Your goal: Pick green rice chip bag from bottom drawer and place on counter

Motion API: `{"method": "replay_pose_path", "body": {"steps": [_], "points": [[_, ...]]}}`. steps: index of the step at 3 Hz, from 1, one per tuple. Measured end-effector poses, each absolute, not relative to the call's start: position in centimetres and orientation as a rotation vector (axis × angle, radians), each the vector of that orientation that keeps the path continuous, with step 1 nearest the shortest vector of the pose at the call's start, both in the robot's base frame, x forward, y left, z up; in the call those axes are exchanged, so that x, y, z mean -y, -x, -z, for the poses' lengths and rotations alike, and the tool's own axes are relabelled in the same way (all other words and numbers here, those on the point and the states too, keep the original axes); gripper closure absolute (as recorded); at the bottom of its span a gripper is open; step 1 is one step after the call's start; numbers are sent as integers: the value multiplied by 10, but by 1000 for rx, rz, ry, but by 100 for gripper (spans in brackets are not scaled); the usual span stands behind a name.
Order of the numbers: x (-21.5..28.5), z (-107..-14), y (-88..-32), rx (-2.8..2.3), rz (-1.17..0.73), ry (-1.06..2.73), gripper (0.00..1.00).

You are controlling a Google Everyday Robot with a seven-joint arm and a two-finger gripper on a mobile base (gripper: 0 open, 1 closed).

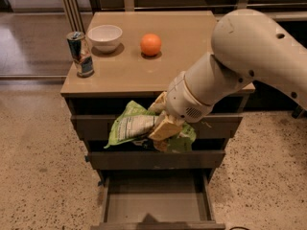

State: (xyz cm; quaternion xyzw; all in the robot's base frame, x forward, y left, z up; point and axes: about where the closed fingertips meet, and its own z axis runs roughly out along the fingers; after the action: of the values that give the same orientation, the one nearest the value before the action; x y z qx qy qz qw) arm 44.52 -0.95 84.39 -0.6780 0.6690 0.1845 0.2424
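My gripper (160,128) is shut on the green rice chip bag (129,126) and holds it in the air in front of the upper drawer fronts, just below the counter's edge. The bag is light green with a white printed panel and hangs out to the left of the fingers. The bottom drawer (156,207) is pulled open below and its tray shows bare. The beige counter (182,47) lies above and behind the bag. My white arm comes in from the upper right and covers the counter's right front corner.
On the counter stand a drink can (80,54) at the left front, a white bowl (105,37) behind it and an orange (150,44) near the middle. Two more drawers (220,126) are above the open one. Speckled floor surrounds the cabinet.
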Motion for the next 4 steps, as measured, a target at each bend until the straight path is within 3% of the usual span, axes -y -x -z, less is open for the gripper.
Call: {"method": "replay_pose_path", "body": {"steps": [2,4], "points": [[18,-860,-470,-1828,-473,1825,100],[49,-888,-560,-1840,-383,1754,100]]}}
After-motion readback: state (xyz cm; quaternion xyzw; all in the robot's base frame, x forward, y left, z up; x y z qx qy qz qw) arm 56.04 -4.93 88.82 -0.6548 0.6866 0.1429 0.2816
